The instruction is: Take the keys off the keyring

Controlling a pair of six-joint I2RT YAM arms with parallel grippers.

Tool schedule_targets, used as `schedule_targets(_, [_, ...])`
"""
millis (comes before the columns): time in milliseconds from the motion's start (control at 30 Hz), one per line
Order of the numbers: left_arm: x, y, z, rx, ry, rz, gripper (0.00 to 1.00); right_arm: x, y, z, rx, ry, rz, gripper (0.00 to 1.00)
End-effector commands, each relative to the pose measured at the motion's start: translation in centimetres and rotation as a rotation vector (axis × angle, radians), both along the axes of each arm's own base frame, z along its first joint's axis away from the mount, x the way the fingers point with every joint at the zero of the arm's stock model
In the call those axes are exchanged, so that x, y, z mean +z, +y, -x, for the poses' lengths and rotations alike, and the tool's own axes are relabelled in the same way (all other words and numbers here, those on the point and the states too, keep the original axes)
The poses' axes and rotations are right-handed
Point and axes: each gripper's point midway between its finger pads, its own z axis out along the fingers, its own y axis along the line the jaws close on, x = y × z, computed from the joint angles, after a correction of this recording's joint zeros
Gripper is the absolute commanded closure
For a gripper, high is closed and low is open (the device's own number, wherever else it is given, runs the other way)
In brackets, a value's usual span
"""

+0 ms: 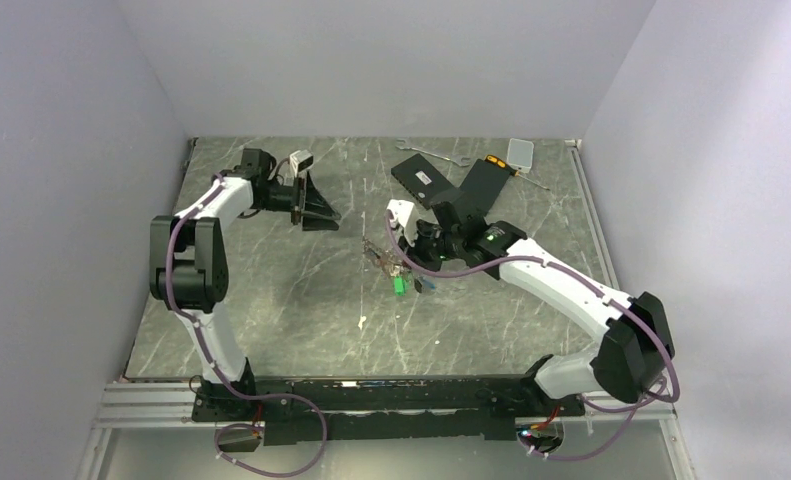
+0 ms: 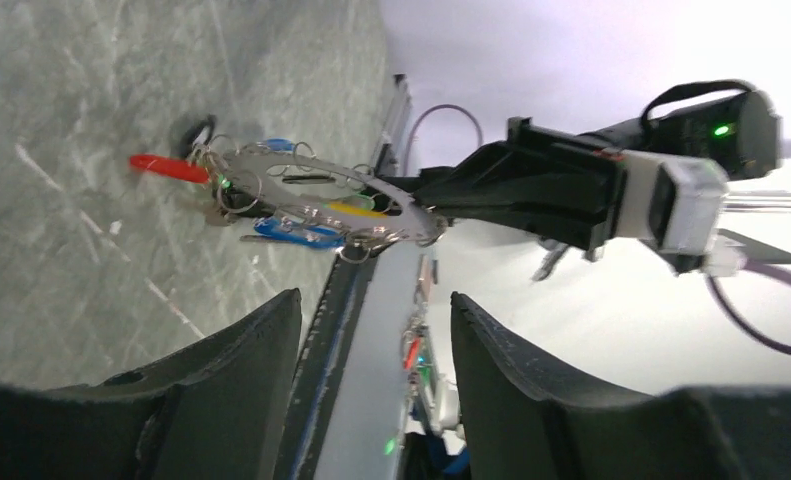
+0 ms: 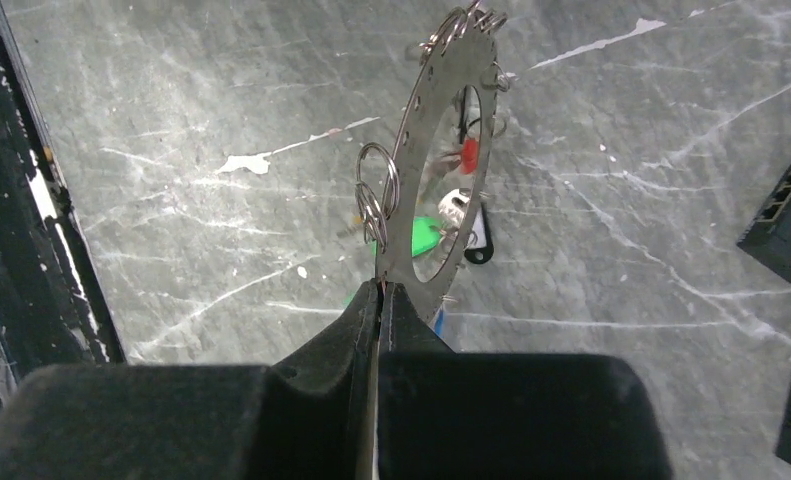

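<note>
Near the bench (image 1: 271,310) centre, we see the right end effector (image 3: 381,295) pinched tight on the rim of the keyring (image 3: 421,170), with the keys (image 3: 423,237) threaded on it. Toward the far-left corner, the left end effector (image 2: 376,315) gapes wide, holding nothing.

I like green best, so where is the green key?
In the top view the green key is near the centre, by the keyring pinched in the right gripper's fingers.
</note>
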Motion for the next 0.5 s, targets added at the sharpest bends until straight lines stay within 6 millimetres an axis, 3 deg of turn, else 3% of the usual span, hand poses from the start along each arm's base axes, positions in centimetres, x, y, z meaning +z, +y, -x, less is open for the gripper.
schedule_targets(0, [0.0,0.8,0.9,0.024,-0.259,-0.116,0.38,2.4,2.0,-1.4,-0.010,0.000,-0.142,1.00])
schedule_targets(267, [3.3,1.6,2.6,0.073,-0.604,-0.173,0.36,2.4,1.7,-4.0,-0.147,0.137,-0.240,1.00])
schedule_targets(467, [2.0,-2.5,3.7,0.003,-0.748,-0.253,0.39,2.4,2.5,-4.2,-0.185,0.253,-0.307,1.00])
